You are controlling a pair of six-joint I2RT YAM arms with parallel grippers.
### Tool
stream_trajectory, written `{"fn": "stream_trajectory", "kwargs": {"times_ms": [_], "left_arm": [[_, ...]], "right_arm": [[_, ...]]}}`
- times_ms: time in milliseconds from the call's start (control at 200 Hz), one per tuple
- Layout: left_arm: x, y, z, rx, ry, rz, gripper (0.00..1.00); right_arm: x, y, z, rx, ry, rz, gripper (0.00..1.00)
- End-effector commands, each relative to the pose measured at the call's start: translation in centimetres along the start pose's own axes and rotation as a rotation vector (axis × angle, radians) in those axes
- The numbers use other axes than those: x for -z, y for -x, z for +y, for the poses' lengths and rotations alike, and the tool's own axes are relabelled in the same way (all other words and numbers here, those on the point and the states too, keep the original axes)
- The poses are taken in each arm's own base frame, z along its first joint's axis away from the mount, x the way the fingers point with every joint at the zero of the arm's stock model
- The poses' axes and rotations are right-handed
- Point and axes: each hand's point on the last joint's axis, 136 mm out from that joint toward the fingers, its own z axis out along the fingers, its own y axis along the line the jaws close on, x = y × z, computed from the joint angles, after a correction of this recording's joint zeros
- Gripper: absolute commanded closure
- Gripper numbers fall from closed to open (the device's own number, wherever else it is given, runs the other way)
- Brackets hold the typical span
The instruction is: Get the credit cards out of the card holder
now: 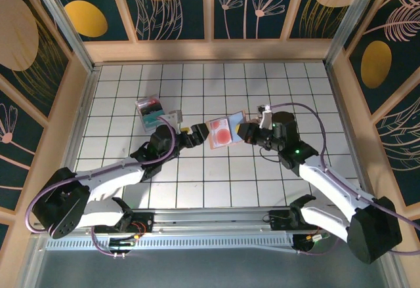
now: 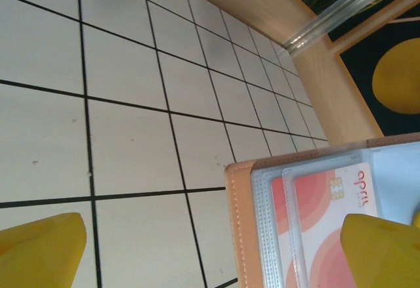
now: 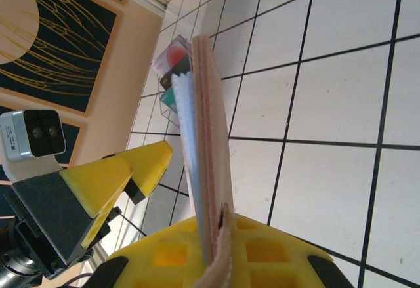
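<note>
From above, the right gripper [image 1: 243, 132] held the tan-brown leather card holder [image 1: 226, 130] over the white gridded bench [image 1: 197, 189]. Left wrist: the left gripper [image 2: 213, 222] gaped, its yellow fingers [image 2: 39, 252] empty, near a pocketed red-orange credit card [image 2: 321, 216]. Right wrist: fingers [image 3: 275, 242] clamped the holder's edge.

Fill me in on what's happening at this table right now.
The right gripper is clamped on one edge of the open tan card holder, holding it up. A red-orange credit card sits in its clear pocket, not yet pulled out. The left gripper is open, its yellow fingers close to the holder's card side.
</note>
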Motion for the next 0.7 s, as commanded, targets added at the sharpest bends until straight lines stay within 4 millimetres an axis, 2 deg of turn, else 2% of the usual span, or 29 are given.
{"fn": "stream_trajectory", "kwargs": {"times_ms": [0, 120, 210, 320, 691], "left_arm": [[0.6, 0.7, 0.4, 0.018, 0.025, -0.037, 0.01], [0.6, 0.8, 0.3, 0.004, 0.029, -0.038, 0.01], [0.5, 0.9, 0.3, -0.007, 0.036, -0.035, 0.01], [0.4, 1.1, 0.4, -0.014, 0.050, -0.038, 0.01], [0.3, 0.8, 0.8, -0.006, 0.071, -0.028, 0.01]], "right_arm": [[-0.8, -0.2, 0.5, -0.018, 0.033, -0.010, 1.00], [-1.8, -1.0, -0.6, -0.068, 0.010, 0.007, 1.00], [-2.8, -2.5, -0.7, -0.091, 0.016, 0.048, 1.00], [-3.9, -3.5, -1.0, -0.111, 0.001, 0.074, 1.00], [-6.3, -5.2, -3.9, -0.165, -0.112, 0.142, 1.00]]}}
